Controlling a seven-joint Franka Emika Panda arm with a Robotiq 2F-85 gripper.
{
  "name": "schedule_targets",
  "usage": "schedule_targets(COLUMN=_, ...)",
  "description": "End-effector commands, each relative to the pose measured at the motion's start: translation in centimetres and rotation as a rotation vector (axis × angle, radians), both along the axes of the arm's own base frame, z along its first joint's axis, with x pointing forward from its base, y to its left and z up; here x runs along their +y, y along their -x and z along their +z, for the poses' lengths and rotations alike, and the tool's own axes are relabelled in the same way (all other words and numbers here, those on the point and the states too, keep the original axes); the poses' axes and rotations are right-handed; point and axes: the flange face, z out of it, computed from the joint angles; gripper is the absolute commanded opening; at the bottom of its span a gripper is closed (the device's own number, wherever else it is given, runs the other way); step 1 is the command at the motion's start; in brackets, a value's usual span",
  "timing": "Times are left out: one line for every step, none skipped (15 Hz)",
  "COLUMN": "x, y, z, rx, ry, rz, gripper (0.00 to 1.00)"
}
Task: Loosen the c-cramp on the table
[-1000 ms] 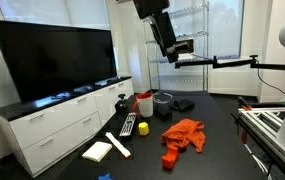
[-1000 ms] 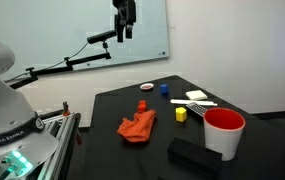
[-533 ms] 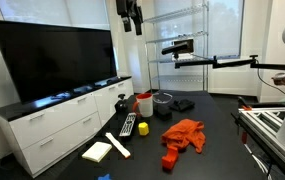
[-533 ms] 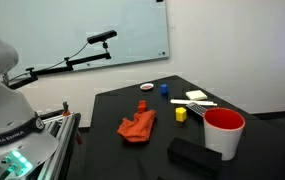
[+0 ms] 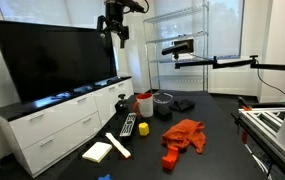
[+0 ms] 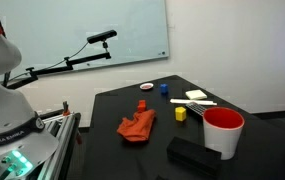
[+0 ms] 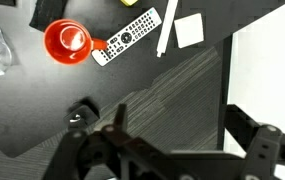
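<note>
c-cramp (image 7: 79, 114) | probably dark lump near red cup (image 7: 65, 40) | clearest in wrist view

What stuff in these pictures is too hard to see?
Small dark metal c-cramp: too tiny and dark in an exterior view to show its screw.
Black robot gripper: small and far in an exterior view, blurred at the wrist view's bottom edge; still, it is clearly open.
Small blue block: cut off by an exterior view's bottom edge.

Pincer (image 5: 115, 38) hangs high, pointing down, jaws apart.
</note>
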Motion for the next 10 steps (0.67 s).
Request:
schedule_targets(x=0.9, y=1.1, z=0.9, rx=-0.036, ry=0.025, rz=0.068, gripper=1.0)
schedule_targets(x=1.9, y=1.9, z=0.7, rx=-0.037, ry=0.087, rz=0.115, gripper=1.0)
schedule_targets(x=2.6, y=1.8, z=-0.1, rx=-0.028, ry=0.121, rz=0.144, gripper=1.0)
schedule_targets(x=3.0, y=1.4, z=-1.2, rx=-0.022, ry=0.159, rz=0.141, gripper=1.0)
schedule_targets(x=3.5, y=1.0, z=-2.3, rx=-0.012, ry=0.181, rz=0.148, gripper=1.0)
schedule_targets(x=3.9, y=0.4, z=-3.2, rx=-0.02, ry=0.21, rz=0.156, gripper=1.0)
schedule_targets(x=4.0, y=0.0, z=-4.2, rx=-0.027, ry=0.23, rz=0.167, gripper=1.0)
schedule_targets(x=4.0, y=-0.3, z=-5.0, rx=-0.039, ry=0.249, rz=0.178, gripper=1.0)
schedule_targets(x=3.5, y=-0.6, z=-5.6, rx=-0.051, ry=0.263, rz=0.177, gripper=1.0)
schedule_targets(x=3.1, y=-1.0, z=-6.4, rx=-0.061, ry=0.272, rz=0.171, gripper=1.0)
